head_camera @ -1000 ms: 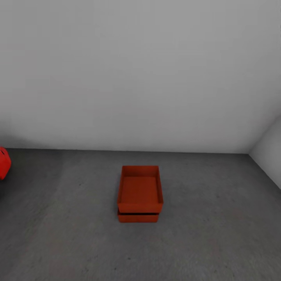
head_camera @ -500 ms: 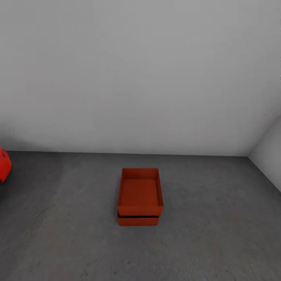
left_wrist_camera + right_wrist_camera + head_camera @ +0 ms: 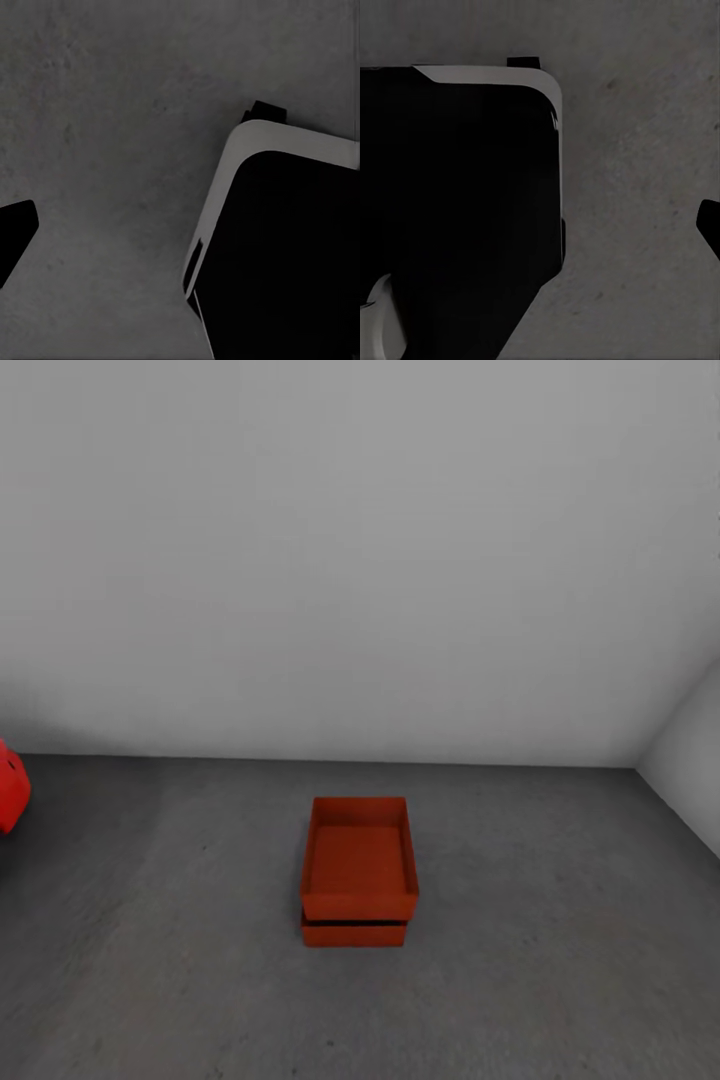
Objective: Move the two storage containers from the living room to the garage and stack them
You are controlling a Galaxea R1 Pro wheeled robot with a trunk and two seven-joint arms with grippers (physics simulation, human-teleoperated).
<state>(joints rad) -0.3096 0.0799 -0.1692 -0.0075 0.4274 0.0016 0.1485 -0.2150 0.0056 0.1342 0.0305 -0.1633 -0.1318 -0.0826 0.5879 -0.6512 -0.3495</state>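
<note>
The two storage containers (image 3: 358,870) sat stacked on the garage floor (image 3: 560,960) well clear of both jaws, whose openness I could not tell, and a careless base turn might have knocked the upper bin askew.

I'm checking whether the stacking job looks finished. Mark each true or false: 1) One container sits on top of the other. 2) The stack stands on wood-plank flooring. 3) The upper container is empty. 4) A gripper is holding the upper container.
1) True: the upper container rests on the lower container.
2) False: the stack stands on the grey concrete floor.
3) True: its inside is bare.
4) False: nothing touches the stack in the head view.
</note>
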